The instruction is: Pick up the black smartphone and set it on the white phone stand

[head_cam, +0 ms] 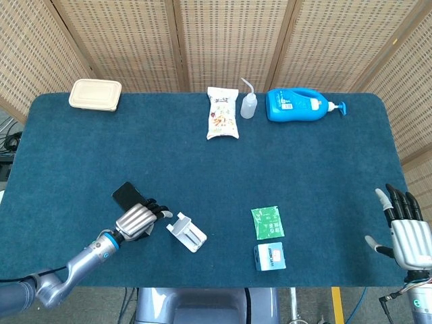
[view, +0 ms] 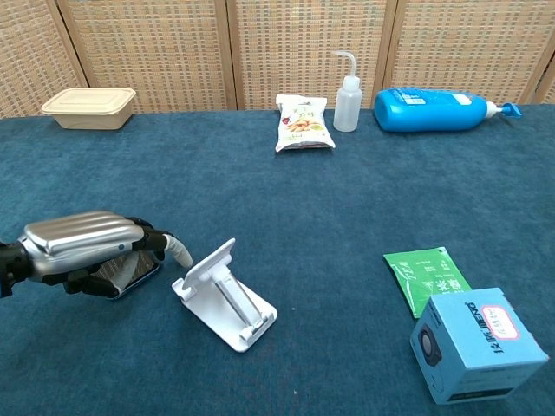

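The black smartphone lies at the near left of the blue table, its near half covered by my left hand. The fingers curl over the phone's right edge and grip it; in the chest view the phone shows low under the hand, at or just above the cloth. The white phone stand stands just right of the hand, a short gap from the fingertips, its back plate tilted up. My right hand hovers at the table's near right edge, fingers spread and holding nothing.
A green sachet and a small blue box lie right of the stand. Along the far edge are a beige lunch box, a snack bag, a squeeze bottle and a blue pump bottle.
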Action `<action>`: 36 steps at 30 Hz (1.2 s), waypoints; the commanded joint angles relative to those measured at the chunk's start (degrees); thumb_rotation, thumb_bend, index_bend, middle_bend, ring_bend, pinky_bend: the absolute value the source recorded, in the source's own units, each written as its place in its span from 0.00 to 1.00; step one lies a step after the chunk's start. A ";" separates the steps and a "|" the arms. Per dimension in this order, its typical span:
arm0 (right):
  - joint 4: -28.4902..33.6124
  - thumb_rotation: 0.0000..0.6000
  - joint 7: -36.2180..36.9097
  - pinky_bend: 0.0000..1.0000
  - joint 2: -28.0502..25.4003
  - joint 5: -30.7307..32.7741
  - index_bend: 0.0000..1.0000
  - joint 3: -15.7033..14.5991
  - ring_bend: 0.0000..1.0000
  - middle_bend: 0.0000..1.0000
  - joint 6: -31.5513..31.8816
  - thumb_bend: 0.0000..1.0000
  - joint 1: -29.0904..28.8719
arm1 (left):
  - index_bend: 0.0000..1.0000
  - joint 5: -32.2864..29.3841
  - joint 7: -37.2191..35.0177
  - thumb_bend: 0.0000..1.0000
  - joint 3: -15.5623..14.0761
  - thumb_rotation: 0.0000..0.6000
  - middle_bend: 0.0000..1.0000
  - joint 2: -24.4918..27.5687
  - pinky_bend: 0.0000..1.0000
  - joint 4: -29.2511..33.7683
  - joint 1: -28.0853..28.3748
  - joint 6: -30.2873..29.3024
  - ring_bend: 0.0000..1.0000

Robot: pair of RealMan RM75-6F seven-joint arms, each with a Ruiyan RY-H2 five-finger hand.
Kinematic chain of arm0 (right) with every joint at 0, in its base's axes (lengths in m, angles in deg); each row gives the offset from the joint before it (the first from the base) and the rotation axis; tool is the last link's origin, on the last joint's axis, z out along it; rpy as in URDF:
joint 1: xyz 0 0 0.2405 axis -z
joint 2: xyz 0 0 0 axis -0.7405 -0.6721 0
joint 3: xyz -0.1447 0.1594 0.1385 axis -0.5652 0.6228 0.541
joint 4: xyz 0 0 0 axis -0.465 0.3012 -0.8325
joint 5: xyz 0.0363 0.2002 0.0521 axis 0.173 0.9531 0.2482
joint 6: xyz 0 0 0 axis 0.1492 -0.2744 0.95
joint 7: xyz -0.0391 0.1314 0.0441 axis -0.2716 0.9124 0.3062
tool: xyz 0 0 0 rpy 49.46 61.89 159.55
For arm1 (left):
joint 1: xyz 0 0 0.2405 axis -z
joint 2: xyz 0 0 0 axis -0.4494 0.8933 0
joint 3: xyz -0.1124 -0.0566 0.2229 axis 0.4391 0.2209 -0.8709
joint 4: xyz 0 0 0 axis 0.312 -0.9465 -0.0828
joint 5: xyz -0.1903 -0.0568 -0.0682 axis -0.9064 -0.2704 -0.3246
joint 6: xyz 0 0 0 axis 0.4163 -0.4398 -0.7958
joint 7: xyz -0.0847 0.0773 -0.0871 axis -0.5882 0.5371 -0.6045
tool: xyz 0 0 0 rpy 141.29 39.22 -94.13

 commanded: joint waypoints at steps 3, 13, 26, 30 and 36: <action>-0.01 1.00 -0.06 0.00 0.01 0.17 0.00 -0.01 0.00 0.00 -0.23 0.13 -0.06 | 0.23 0.66 -1.51 1.00 -1.54 1.00 0.25 0.47 0.15 -0.60 -0.35 -0.60 0.26; 0.12 1.00 0.04 0.00 -0.03 -0.09 0.00 -0.13 0.00 0.00 0.04 0.12 0.07 | 0.25 3.46 -7.54 1.00 -5.42 1.00 0.28 3.89 0.17 -1.10 -1.00 -2.83 0.27; 0.08 1.00 1.34 0.00 -0.48 0.57 0.00 0.06 0.00 0.00 -0.64 0.13 -0.10 | 0.27 8.40 -18.03 1.00 -11.87 1.00 0.28 9.71 0.17 -8.87 -6.48 -14.32 0.28; 0.19 1.00 1.16 0.00 -0.46 0.50 0.00 -0.01 0.00 0.00 -0.78 0.13 -0.16 | 0.27 7.49 -23.06 1.00 -11.30 1.00 0.28 10.60 0.17 -11.42 -8.34 -18.48 0.27; 0.46 1.00 0.91 0.00 -0.44 0.30 0.00 -0.24 0.00 0.00 -1.06 0.13 -0.26 | 0.06 -4.00 -33.73 1.00 -5.44 1.00 0.02 12.84 0.04 -7.54 -9.42 -14.94 0.03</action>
